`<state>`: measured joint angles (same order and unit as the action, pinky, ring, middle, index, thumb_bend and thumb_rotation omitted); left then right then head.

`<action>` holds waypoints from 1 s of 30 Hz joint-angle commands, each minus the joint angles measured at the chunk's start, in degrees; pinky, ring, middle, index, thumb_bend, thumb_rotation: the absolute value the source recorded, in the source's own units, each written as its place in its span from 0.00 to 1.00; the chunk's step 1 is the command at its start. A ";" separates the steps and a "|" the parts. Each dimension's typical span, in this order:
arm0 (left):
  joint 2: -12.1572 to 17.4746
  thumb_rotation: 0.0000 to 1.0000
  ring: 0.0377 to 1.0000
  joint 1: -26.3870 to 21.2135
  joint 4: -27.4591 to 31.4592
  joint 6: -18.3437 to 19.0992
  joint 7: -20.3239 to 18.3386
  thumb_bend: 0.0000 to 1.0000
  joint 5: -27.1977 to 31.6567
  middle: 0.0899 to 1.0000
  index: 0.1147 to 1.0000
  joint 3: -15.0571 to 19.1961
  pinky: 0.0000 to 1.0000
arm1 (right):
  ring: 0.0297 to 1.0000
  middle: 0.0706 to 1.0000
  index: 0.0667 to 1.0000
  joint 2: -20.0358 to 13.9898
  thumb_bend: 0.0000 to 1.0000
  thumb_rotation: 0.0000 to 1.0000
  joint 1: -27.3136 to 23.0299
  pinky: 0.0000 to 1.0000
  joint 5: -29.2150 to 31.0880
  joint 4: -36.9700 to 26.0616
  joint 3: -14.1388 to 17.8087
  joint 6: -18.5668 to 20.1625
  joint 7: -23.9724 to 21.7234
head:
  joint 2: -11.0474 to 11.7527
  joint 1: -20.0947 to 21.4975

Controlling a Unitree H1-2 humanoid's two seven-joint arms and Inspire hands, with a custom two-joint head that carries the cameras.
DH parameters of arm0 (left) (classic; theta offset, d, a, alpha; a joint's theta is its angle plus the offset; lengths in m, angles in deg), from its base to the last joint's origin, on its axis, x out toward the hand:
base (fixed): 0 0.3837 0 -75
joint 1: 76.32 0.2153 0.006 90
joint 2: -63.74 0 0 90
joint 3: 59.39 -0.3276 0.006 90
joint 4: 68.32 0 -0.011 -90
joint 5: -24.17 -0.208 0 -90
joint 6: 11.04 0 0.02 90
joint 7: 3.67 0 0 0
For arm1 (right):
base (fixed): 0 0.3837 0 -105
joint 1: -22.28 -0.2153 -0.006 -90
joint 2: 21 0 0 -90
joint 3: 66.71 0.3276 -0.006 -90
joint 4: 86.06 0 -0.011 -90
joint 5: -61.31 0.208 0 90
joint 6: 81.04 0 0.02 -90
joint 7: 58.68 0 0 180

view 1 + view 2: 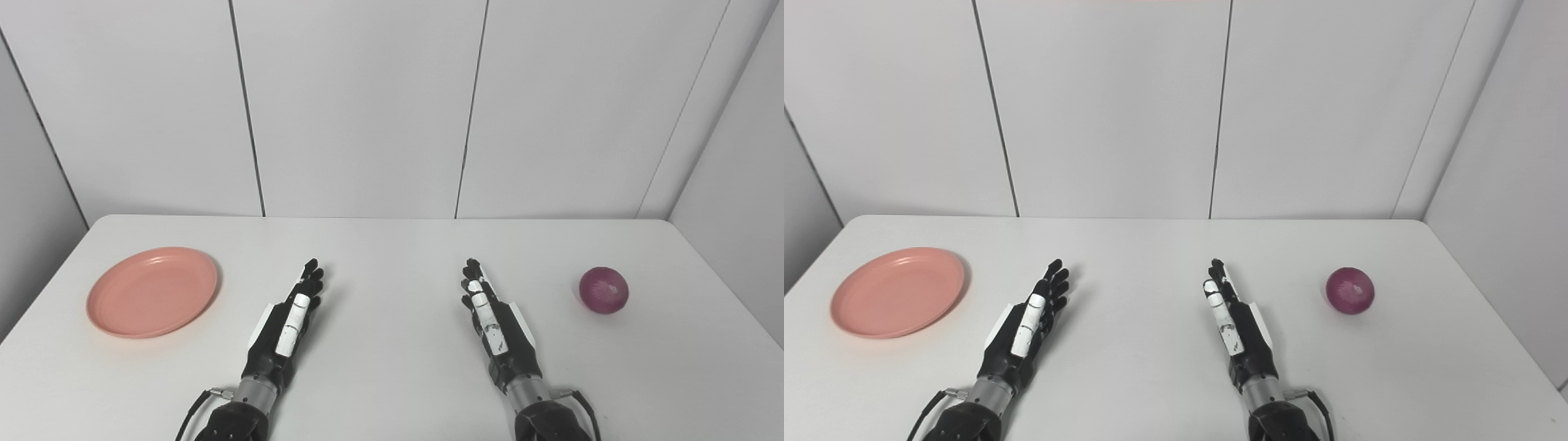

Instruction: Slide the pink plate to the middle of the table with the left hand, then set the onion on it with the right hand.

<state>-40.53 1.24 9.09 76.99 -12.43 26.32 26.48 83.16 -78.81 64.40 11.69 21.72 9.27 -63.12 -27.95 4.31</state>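
**Q:** Where's everything at?

**Me:** pink plate (152, 292) sits near the table's (392, 245) left edge, onion (604, 290) near the right edge. My left hand (291, 321) and right hand (490, 318) lie mid-table, fingers straight and together, holding nothing.

**Q:** Handling?

**Me:** Plate looks light, stiff, slidey, so I'd push its far-left rim. Onion's round and rolly, so I'd wrap it from above.

Table (392, 245): white, rounded far corners, set against a pale panelled wall.
Pink plate (152, 291): lies flat at the left side, empty.
Onion (604, 290): red-purple, sits at the right side, well apart from the plate.
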 commanded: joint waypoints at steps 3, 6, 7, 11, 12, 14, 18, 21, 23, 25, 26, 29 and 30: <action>0.10 1.00 1.00 0.77 -0.77 -0.57 -0.06 0.71 0.21 1.00 1.00 0.05 1.00 | 1.00 1.00 1.00 -0.24 0.66 0.96 -2.85 1.00 0.12 -1.29 0.15 0.43 -0.16 | -0.05 -0.04; 0.16 1.00 1.00 0.76 -0.92 -0.80 0.12 0.70 -0.16 1.00 1.00 -0.04 1.00 | 1.00 1.00 1.00 -0.15 0.66 0.95 -2.89 1.00 0.25 -1.31 0.25 0.56 0.00 | 0.08 0.04; 0.19 1.00 1.00 0.75 -1.01 -0.86 0.03 0.71 -0.08 1.00 1.00 -0.03 1.00 | 1.00 1.00 1.00 -0.11 0.67 0.96 -2.90 1.00 0.30 -1.34 0.28 0.71 0.06 | 0.08 0.04; 0.16 1.00 1.00 0.71 -1.18 -1.04 0.00 0.71 0.07 1.00 1.00 0.06 1.00 | 1.00 1.00 1.00 -0.06 0.66 0.96 -2.99 1.00 -0.10 -1.46 0.18 0.90 0.35 | 0.07 0.20; 0.16 1.00 1.00 0.70 -1.22 -1.12 0.01 0.70 0.08 1.00 1.00 0.08 1.00 | 1.00 1.00 1.00 -0.03 0.66 0.96 -3.02 1.00 -0.12 -1.44 0.20 0.86 0.42 | 0.07 0.20; 0.14 1.00 1.00 0.66 -1.27 -1.27 0.09 0.70 -0.01 1.00 1.00 0.07 1.00 | 1.00 1.00 1.00 -0.01 0.67 0.96 -3.12 1.00 -0.05 -1.39 0.28 0.97 0.51 | 0.11 0.15; 0.07 1.00 1.00 0.59 -1.35 -1.03 -0.02 0.71 0.26 1.00 1.00 0.16 1.00 | 1.00 1.00 1.00 0.03 0.68 0.95 -3.16 1.00 0.15 -1.37 0.32 0.88 0.49 | 0.19 0.08; 0.15 1.00 1.00 0.62 -1.28 -0.97 -0.05 0.71 0.19 1.00 1.00 0.11 1.00 | 1.00 1.00 1.00 0.11 0.67 0.95 -3.18 1.00 0.28 -1.39 0.31 0.86 0.42 | 0.17 0.24; 0.19 1.00 1.00 0.63 -1.25 -1.03 -0.09 0.71 0.20 1.00 1.00 0.11 1.00 | 1.00 1.00 1.00 0.16 0.66 0.95 -3.21 1.00 0.24 -1.38 0.29 0.84 0.48 | 0.14 0.30; 0.21 1.00 1.00 0.59 -1.32 -1.16 -0.13 0.71 0.24 1.00 1.00 0.13 1.00 | 1.00 1.00 1.00 0.22 0.66 0.95 -3.28 1.00 0.07 -1.25 0.28 0.80 0.63 | 0.29 0.28; 0.23 1.00 1.00 0.56 -1.35 -1.20 -0.15 0.71 0.26 1.00 1.00 0.13 1.00 | 1.00 1.00 1.00 0.24 0.67 0.95 -3.32 1.00 0.00 -1.19 0.27 0.83 0.71 | 0.29 0.28; 0.19 1.00 1.00 0.53 -1.39 -1.04 -0.28 0.71 0.54 1.00 1.00 0.23 1.00 | 1.00 1.00 1.00 0.21 0.66 0.96 -3.36 1.00 -0.13 -1.24 0.19 1.02 0.79 | 0.28 0.22; 0.18 1.00 1.00 0.52 -1.46 -1.15 -0.35 0.70 0.66 1.00 1.00 0.26 1.00 | 1.00 1.00 1.00 0.22 0.66 0.95 -3.32 1.00 -0.01 -1.31 0.17 1.07 0.73 | 0.32 0.32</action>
<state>-40.52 1.20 9.01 76.97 -12.50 26.33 26.50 83.21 -79.40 64.39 11.71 21.73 10.16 -62.36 -27.60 4.66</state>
